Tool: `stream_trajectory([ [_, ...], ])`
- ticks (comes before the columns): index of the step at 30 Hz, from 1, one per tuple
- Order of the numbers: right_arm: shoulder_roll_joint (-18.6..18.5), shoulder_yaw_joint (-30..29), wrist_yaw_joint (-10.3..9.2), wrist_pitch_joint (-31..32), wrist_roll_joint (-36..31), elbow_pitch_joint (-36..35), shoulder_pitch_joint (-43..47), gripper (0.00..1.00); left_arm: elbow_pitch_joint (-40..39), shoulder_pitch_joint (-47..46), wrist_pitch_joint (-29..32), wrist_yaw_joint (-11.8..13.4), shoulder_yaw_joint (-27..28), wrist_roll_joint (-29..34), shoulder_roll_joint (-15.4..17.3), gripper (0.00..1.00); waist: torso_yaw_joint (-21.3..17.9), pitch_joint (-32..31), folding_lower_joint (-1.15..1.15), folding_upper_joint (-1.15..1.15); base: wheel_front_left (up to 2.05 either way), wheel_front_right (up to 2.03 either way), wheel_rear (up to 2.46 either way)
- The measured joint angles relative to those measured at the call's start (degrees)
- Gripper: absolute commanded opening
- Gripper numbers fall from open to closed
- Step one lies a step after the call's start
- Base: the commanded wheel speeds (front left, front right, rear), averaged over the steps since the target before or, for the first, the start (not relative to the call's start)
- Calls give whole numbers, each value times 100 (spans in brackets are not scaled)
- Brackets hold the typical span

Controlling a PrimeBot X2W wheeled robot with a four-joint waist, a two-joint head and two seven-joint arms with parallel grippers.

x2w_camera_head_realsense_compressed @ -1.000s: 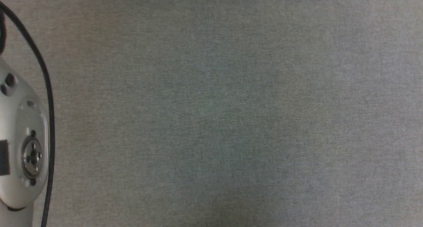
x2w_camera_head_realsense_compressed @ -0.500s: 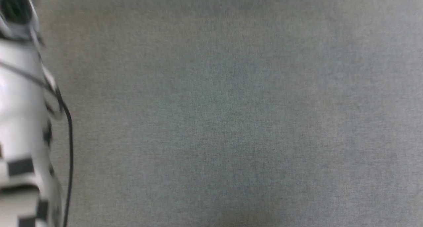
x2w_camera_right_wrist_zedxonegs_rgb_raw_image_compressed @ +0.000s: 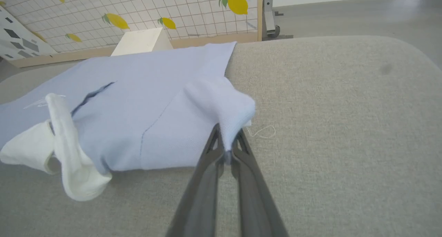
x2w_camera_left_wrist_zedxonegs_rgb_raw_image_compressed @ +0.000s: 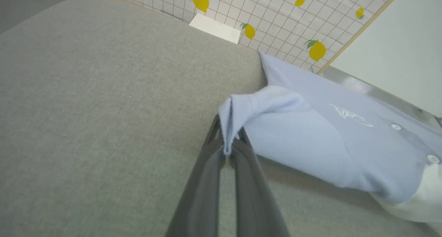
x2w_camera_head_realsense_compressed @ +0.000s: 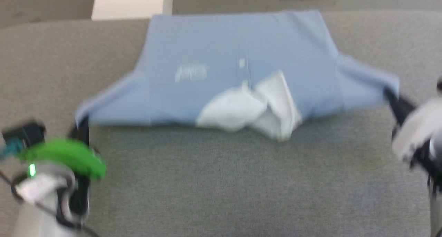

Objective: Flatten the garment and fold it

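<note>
The garment, a light blue polo shirt with a white collar and a white chest logo, lies spread on the grey padded table, collar end toward me and lifted a little. My left gripper is shut on the garment's left sleeve tip. My right gripper is shut on the right sleeve tip. In both wrist views the dark fingers pinch a fold of blue knit. The head view is motion-blurred.
A white box stands beyond the table's far edge, before a lemon-patterned grid wall. A metal stand base sits on the floor at the far right. Bare grey padding stretches in front of the garment.
The head camera has swung from bare grey padding and a pale forearm to the garment and both grippers. No move of the things themselves can be told.
</note>
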Motion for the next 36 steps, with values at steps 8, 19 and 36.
stream_trajectory([
  [8,884,-860,2,666,-414,-1025,1832,0,-860,1886,202,478,-2,158,-21,0,17,-572,0,0,0,0,0],
  [19,1014,-1389,3,1010,-397,-49,2827,0,-1314,3076,653,700,-96,-21,-226,0,150,-609,0,0,0,0,0],
  [36,988,-1272,-1,-945,-347,-271,2403,100,-1413,3067,584,748,-188,-30,-269,0,244,-504,0,0,0,0,0],
])
